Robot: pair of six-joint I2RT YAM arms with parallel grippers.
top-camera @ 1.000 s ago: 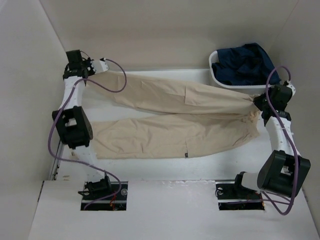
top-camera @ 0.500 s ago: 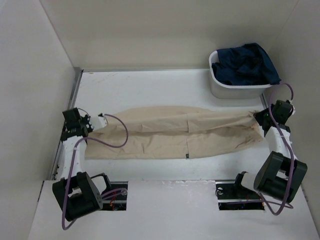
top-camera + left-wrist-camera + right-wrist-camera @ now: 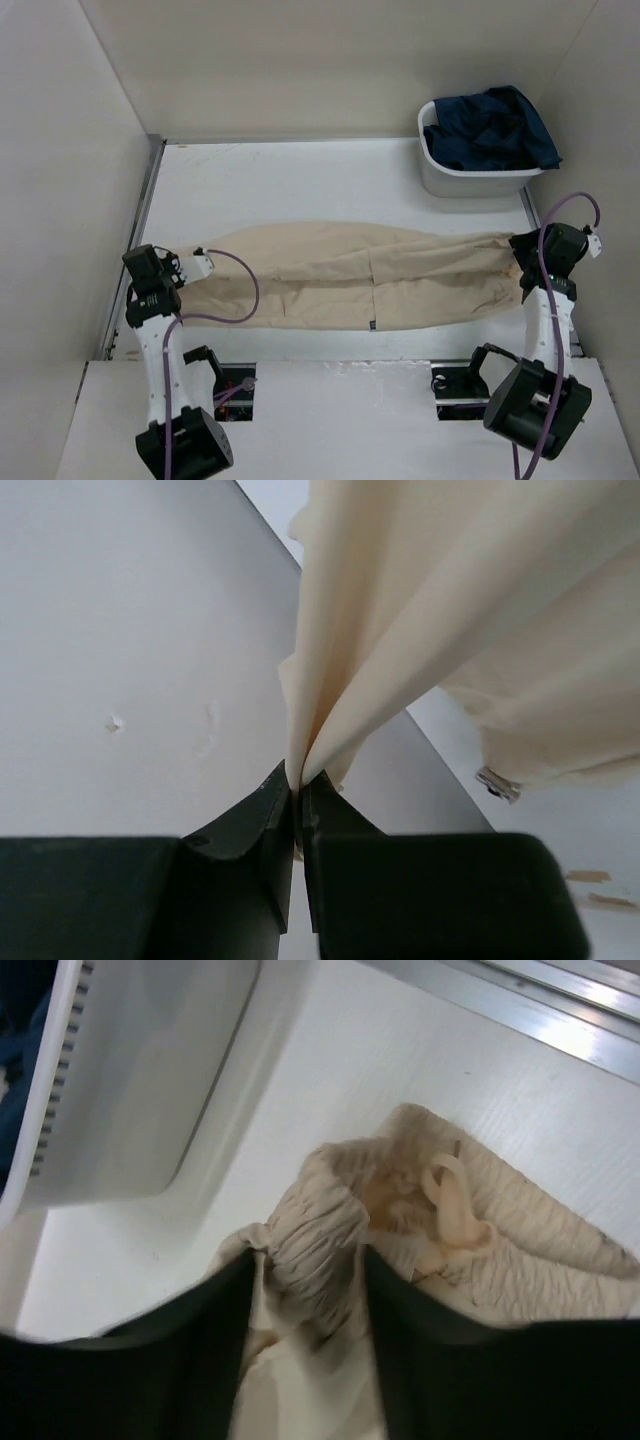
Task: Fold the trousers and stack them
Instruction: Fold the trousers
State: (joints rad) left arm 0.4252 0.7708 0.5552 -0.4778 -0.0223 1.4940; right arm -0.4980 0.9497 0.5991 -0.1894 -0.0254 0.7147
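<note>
I note one pair of beige trousers stretched left to right across the near half of the worktop. They are doubled lengthwise, one leg lying on the other, with a long crease down the middle. A small dark tag sits on the near edge around mid-length. The leg ends point left, the upper one pinched as thin pleated folds in the left pincer. The gathered elastic waistband is at the right end, bunched between the fingers of the right pincer. Its pale drawstring lies looped just beside it.
</note>
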